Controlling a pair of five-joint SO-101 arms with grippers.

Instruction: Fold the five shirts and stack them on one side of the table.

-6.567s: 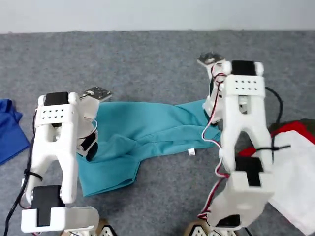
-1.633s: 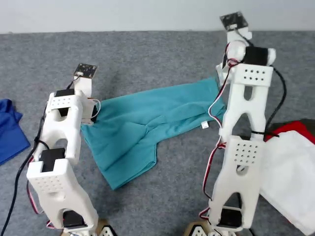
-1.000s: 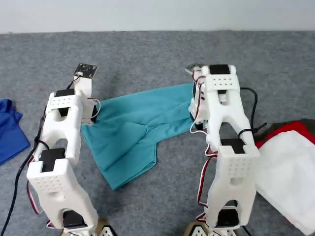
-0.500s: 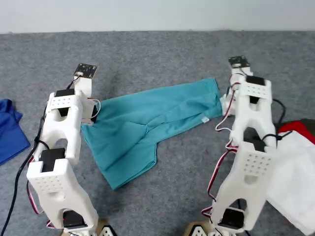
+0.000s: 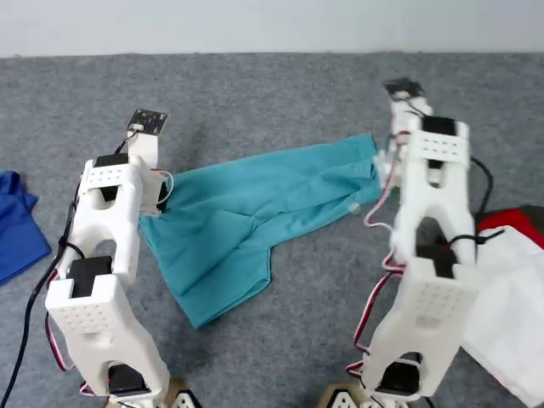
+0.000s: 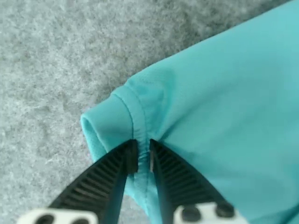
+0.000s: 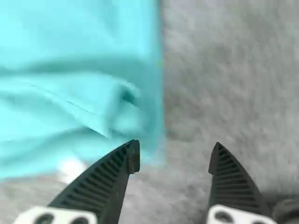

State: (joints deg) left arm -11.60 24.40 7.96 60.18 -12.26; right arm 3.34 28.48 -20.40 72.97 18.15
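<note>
— Where is the teal shirt (image 5: 246,212)?

— Out flat but rumpled in the middle of the grey table (image 5: 255,93). It lies between the two arms, with one end by the left arm (image 5: 106,221) and the other by the wrist of the right arm (image 5: 429,221). It is not folded. A lobe of it points toward the near edge of the table.

— What is the left gripper (image 6: 139,156) doing?

— It is pinching the teal shirt. The two black fingers are pressed together on a stitched hem at a corner of the cloth, and the fabric bunches up just around them.

— And the right gripper (image 7: 173,158)?

— Spread wide, with nothing between the fingers. One fingertip is over the shirt's edge and the other over bare table. I cannot tell whether either touches down.

— What about the other shirts?

— A blue shirt (image 5: 15,225) lies at the table's left edge, well apart from the teal one. At the right edge a white shirt (image 5: 510,314) lies flat, with a red shirt (image 5: 501,223) showing just behind it, both partly behind the right arm.
</note>
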